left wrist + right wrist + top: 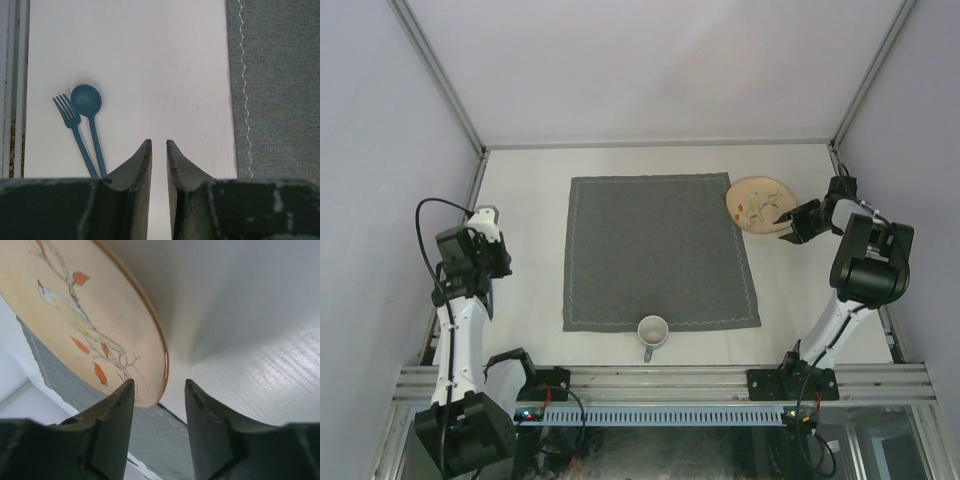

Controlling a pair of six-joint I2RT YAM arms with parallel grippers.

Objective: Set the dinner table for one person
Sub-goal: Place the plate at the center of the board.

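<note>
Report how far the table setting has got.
Done: cloth lies flat on the table. In hand: the open right hand straddles the rim of the plate, which overlaps the cloth's far right corner. To do: mug at cloth's near edge; fork and spoon off the cloth.
</note>
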